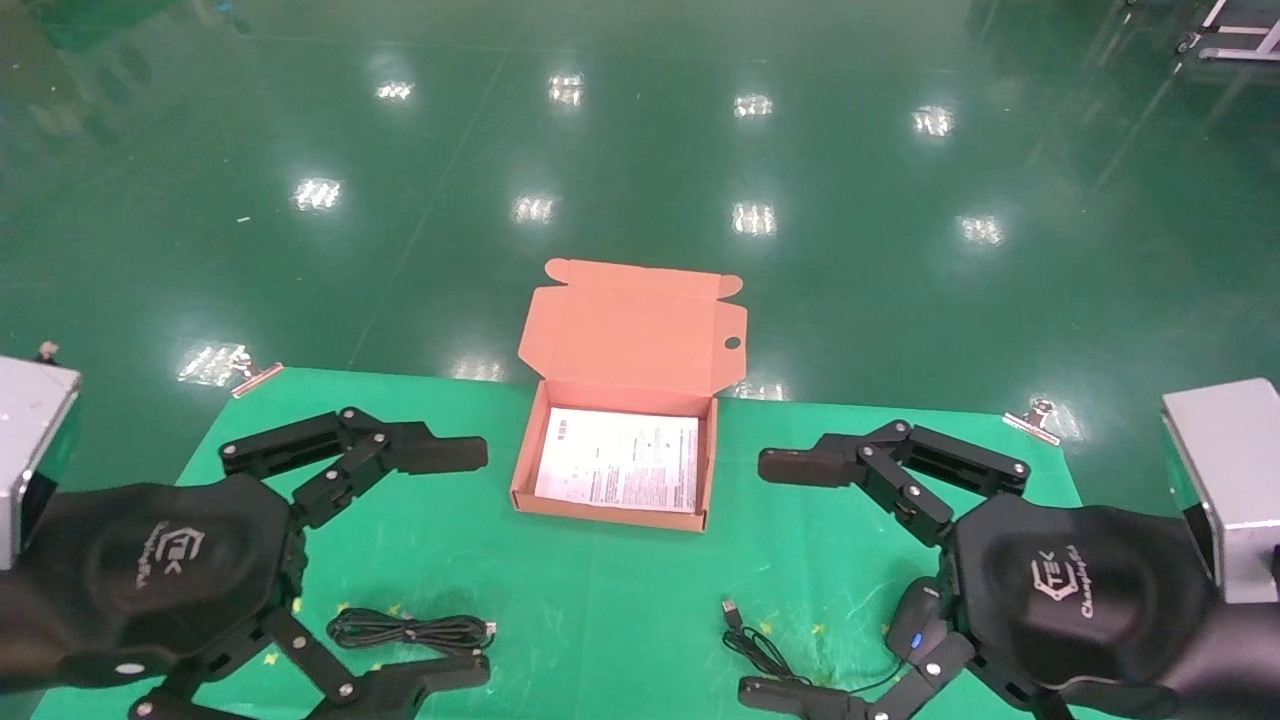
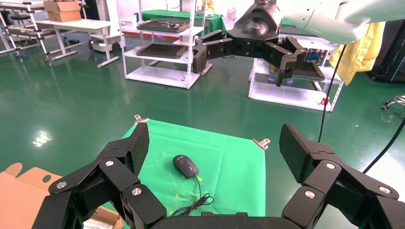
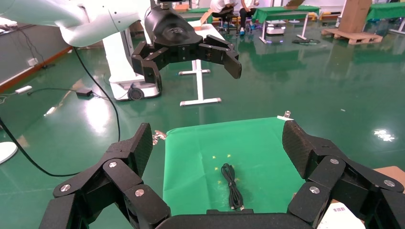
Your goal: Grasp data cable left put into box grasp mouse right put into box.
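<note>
The orange-brown box (image 1: 527,455) stands open at the table's middle, lid up, with a white printed sheet (image 1: 620,462) on its bottom. The coiled black data cable (image 1: 410,630) lies on the green cloth at the near left, and shows as well in the right wrist view (image 3: 231,186). My left gripper (image 1: 470,562) hovers open above it, empty. The black mouse (image 1: 915,620), its scroll wheel blue, sits at the near right, partly hidden under my right hand; the left wrist view shows the mouse (image 2: 185,165) whole. Its cord (image 1: 750,645) trails left. My right gripper (image 1: 768,578) hangs open and empty.
Green cloth (image 1: 600,600) covers the table, held by metal clips (image 1: 255,375) at the far corners. Grey metal blocks stand at the left edge (image 1: 30,440) and right edge (image 1: 1225,470). Beyond the table lies glossy green floor with racks and tables.
</note>
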